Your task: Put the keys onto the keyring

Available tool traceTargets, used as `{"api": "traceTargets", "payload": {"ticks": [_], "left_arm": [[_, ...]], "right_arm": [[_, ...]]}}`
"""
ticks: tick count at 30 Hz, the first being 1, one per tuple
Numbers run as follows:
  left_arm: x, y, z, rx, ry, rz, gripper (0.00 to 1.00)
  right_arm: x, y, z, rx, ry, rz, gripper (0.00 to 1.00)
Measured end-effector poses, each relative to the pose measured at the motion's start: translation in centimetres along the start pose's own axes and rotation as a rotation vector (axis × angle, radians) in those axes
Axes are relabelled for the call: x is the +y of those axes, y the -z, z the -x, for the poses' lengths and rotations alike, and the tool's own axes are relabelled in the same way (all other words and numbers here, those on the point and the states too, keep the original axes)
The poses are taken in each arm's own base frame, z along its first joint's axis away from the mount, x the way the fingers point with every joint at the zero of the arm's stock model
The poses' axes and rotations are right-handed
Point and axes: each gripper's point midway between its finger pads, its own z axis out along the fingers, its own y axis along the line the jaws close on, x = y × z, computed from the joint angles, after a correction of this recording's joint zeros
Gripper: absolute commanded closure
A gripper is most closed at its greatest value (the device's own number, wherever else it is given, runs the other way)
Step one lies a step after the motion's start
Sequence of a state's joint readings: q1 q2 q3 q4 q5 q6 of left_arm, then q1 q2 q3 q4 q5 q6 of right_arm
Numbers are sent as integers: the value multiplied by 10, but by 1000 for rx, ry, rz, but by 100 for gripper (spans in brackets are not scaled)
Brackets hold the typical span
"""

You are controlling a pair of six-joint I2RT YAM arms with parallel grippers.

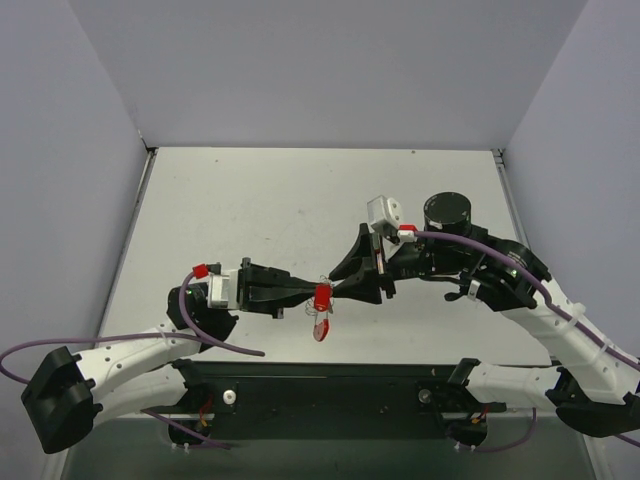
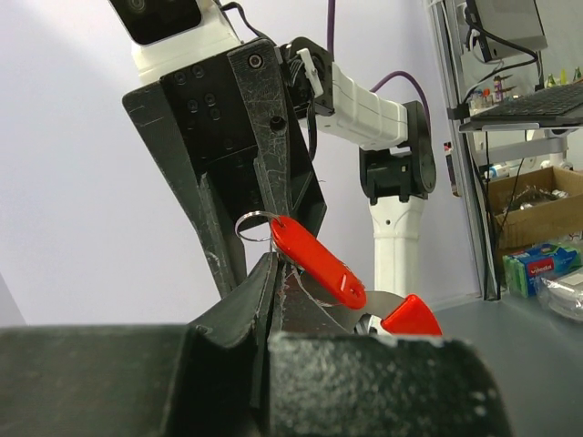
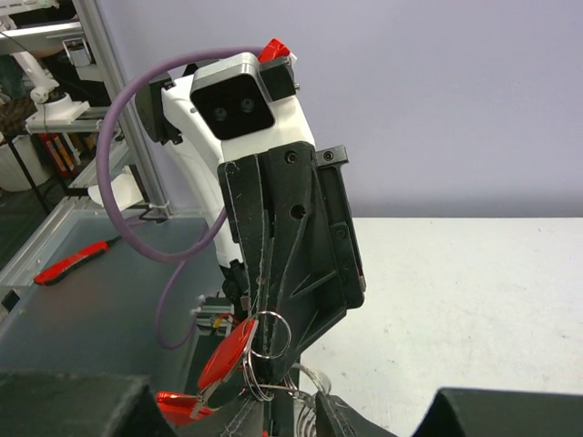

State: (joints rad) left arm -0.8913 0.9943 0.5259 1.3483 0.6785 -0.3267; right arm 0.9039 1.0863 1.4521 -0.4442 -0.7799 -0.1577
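Mid-frame, the left gripper [image 1: 311, 296] pinches the keyring [image 3: 290, 337], a red key [image 2: 319, 262] dangling. The right gripper [image 1: 336, 293] stands slightly parted.

Top external: fixed, high behind arm bases, tilted down and forward over white table [image 1: 300, 200]; far, both arms whole.
Left wrist: low behind own left claw [image 2: 267, 273], looking up along fingers at right claw [image 2: 262, 232]; very near.
Right wrist: opposite sense, behind own claw, facing left claw; equally near.
All three share claw meeting point with keyring [image 3: 270, 335]; wrist views face each other.
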Motion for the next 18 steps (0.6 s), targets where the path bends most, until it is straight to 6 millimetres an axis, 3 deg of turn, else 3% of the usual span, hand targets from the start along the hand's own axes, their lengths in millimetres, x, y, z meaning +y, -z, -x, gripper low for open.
{"api": "traceTargets", "payload": {"ticks": [4, 11, 18], "left_arm": [[0, 0, 0, 0, 1, 0, 100], [-1, 0, 1, -2, 2, -1, 100], [-1, 0, 1, -2, 1, -1, 100]], "right_arm": [[-2, -1, -1, -3, 0, -9, 71], [-4, -1, -1, -9, -3, -23, 62], [-4, 1, 0, -18, -6, -36, 66]]}}
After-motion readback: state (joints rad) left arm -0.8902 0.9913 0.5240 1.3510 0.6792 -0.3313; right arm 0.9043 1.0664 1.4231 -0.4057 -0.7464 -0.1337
